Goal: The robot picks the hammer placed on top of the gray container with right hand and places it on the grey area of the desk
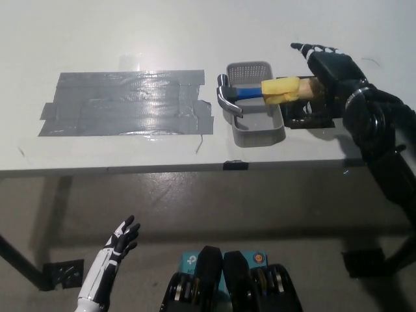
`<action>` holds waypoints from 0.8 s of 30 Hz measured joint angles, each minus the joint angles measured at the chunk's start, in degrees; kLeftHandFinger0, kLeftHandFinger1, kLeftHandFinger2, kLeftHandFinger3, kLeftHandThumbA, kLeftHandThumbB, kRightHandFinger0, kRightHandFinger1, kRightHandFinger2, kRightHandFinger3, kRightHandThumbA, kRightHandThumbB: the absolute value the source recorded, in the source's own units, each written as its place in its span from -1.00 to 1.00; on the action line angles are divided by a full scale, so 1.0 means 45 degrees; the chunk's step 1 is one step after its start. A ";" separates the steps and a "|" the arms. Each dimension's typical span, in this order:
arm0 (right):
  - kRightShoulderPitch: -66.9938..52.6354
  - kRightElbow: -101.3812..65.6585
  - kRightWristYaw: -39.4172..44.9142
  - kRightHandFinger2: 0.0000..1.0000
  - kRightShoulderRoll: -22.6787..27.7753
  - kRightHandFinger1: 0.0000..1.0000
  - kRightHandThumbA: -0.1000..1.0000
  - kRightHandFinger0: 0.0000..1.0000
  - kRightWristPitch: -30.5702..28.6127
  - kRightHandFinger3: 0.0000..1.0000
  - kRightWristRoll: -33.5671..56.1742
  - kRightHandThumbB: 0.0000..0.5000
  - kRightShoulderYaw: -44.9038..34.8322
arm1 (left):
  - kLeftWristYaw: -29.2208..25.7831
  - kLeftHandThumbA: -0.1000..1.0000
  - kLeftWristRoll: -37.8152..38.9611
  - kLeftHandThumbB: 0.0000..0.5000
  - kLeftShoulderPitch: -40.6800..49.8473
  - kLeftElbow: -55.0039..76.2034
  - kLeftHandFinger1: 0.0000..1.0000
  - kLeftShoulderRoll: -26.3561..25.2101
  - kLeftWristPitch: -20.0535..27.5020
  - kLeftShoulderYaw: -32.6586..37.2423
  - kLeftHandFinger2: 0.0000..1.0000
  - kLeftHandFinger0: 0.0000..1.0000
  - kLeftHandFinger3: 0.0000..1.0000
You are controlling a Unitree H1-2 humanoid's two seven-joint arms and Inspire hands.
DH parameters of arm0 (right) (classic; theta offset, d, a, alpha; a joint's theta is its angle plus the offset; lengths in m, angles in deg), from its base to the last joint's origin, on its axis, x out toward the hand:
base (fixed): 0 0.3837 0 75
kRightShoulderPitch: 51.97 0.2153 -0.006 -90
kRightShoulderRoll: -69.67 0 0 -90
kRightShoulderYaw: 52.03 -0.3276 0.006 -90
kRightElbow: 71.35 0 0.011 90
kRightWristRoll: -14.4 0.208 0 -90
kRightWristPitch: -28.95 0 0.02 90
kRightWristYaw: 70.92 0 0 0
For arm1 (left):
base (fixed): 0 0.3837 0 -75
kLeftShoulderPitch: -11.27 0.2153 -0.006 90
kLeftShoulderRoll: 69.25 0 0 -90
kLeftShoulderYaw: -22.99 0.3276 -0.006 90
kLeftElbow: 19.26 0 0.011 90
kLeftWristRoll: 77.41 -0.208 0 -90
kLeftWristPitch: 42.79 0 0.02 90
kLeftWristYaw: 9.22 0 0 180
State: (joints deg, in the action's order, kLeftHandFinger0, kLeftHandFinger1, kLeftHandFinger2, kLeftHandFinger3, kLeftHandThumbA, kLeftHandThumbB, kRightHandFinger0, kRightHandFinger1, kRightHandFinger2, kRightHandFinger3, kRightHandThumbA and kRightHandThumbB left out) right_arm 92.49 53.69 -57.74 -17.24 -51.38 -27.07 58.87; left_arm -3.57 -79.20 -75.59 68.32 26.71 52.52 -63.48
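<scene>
the hammer (pixel 260 91) lies across the rim of the gray container (pixel 255 130), its steel head hanging over the side away from the right hand (pixel 328 71) and its yellow-wrapped handle running under that hand. the black hand covers the handle's end; its fingers have not closed on it. nothing is lifted yet, so grasp, carry and placing all remain. the grey area (pixel 123 104) lies on the tabletop (pixel 130 32) beyond the container from the hand. the white left hand (pixel 117 244) rests low, fingers spread, holding nothing.
</scene>
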 measured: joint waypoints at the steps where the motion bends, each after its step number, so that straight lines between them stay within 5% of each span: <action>1: 0.0034 0.0046 -0.0001 1.00 -0.0029 1.00 1.00 1.00 0.0000 1.00 0.0007 0.97 0.0002 | 0.0000 1.00 0.0000 -0.51 0.0000 0.0000 1.00 -0.0001 0.0001 0.0000 1.00 1.00 1.00; 24: 0.1161 0.2495 -0.0009 1.00 -0.0975 1.00 1.00 1.00 0.0045 1.00 0.0087 0.87 0.0604 | 0.0011 1.00 0.0017 -0.54 -0.0026 0.0000 1.00 -0.0037 0.0019 0.0004 1.00 1.00 1.00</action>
State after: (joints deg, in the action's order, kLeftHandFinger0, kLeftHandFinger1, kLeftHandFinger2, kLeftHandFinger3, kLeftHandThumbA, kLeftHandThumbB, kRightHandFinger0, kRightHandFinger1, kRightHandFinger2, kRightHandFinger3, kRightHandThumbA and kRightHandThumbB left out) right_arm 97.71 64.92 -57.78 -21.63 -51.17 -26.68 61.59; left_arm -3.52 -79.12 -75.71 68.32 26.55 52.60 -63.46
